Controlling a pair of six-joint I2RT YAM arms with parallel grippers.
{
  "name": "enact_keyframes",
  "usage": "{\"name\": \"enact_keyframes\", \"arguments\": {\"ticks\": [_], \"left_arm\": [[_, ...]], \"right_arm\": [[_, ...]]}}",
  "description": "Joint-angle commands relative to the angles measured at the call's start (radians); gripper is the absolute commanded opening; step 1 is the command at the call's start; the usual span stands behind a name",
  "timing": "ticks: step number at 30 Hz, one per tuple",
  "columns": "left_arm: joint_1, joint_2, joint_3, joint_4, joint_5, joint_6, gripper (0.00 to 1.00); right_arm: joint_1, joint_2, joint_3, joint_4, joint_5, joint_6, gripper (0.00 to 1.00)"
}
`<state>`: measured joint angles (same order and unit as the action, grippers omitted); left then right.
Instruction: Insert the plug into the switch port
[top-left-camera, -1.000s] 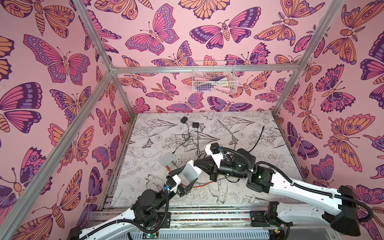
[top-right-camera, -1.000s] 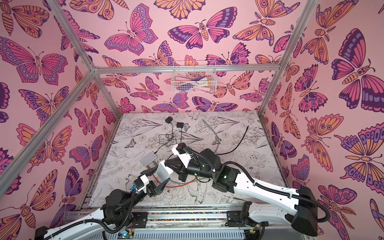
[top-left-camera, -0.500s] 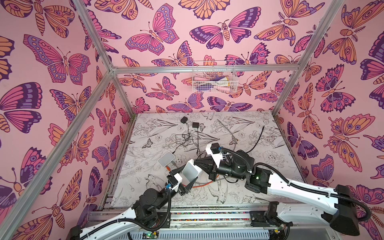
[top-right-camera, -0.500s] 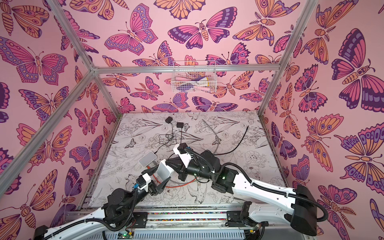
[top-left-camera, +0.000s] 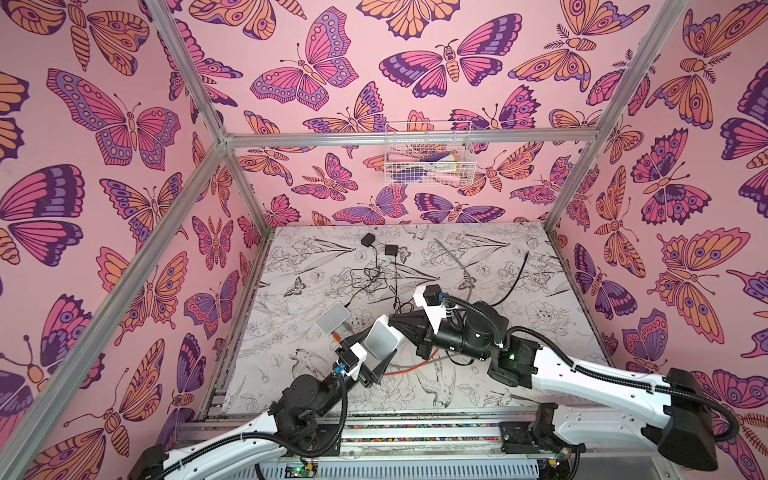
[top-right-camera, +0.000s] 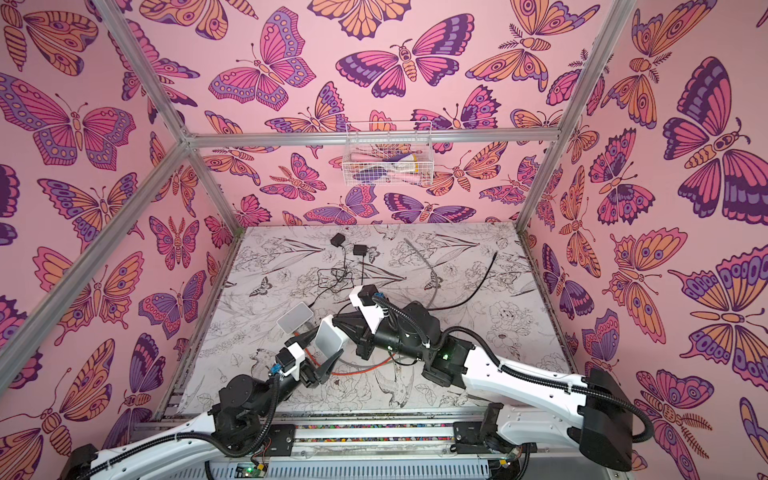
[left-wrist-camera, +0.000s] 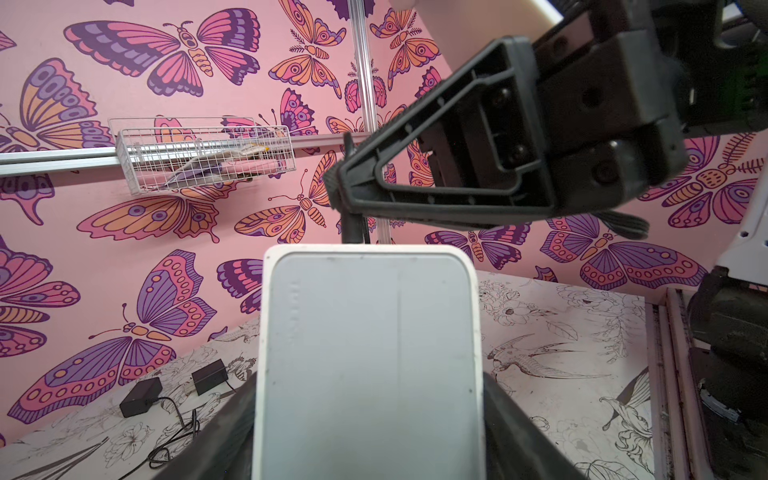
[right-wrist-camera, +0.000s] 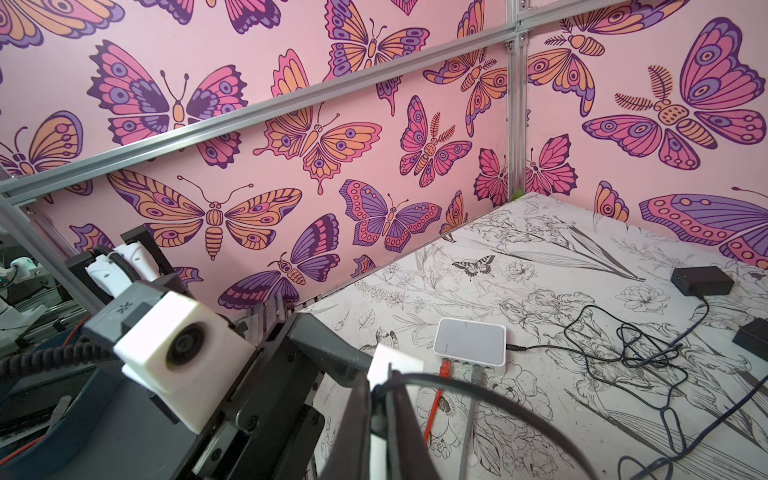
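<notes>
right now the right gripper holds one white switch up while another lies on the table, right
No, the left gripper holds the white switch up, as the left wrist view shows; the other switch does lie on the table.

worktop (top-left-camera: 266, 374) appears clear at front-left corner and right edge. black cables (top-left-camera: 365, 277) tangle at centre, adapters (top-left-camera: 368, 240) near the back edge, second switch (top-left-camera: 332, 318) left of centre; left gripper (top-left-camera: 373, 352) and right gripper (top-left-camera: 395, 322) crowd the front middle.
</notes>
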<state>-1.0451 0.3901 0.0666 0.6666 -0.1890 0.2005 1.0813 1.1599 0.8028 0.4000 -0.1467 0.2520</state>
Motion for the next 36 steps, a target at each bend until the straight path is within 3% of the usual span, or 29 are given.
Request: {"name": "enact_keyframes", "arguments": {"ticks": [1, 7, 13, 20, 26, 31, 36], "left_arm": [[-0.005, -0.04, 0.029, 0.27, 0.082, 0.028, 0.0], [-0.006, -0.041, 0.027, 0.311, 0.088, 0.038, 0.0], [-0.005, -0.061, 0.029, 0.291, 0.077, 0.045, 0.0], [-0.003, -0.056, 0.033, 0.291, 0.068, 0.066, 0.0], [0.003, -0.048, 0.03, 0.298, 0.068, 0.063, 0.0], [0.003, -0.057, 0.029, 0.295, 0.07, 0.059, 0.0], [0.004, -0.056, 0.027, 0.291, 0.072, 0.054, 0.0]], "right_arm": [[0.006, 0.054, -0.056, -0.14, 0.001, 0.022, 0.0], [0.004, 0.079, -0.066, -0.123, 0.016, 0.037, 0.0], [0.005, 0.105, -0.049, -0.119, -0.039, 0.035, 0.0], [-0.005, 0.101, -0.047, -0.152, 0.037, 0.035, 0.0], [-0.005, 0.14, -0.016, -0.153, -0.061, 0.017, 0.0], [-0.014, 0.126, -0.039, -0.13, 0.006, 0.049, 0.0], [0.02, 0.157, 0.023, -0.21, -0.021, -0.037, 0.0]]}}
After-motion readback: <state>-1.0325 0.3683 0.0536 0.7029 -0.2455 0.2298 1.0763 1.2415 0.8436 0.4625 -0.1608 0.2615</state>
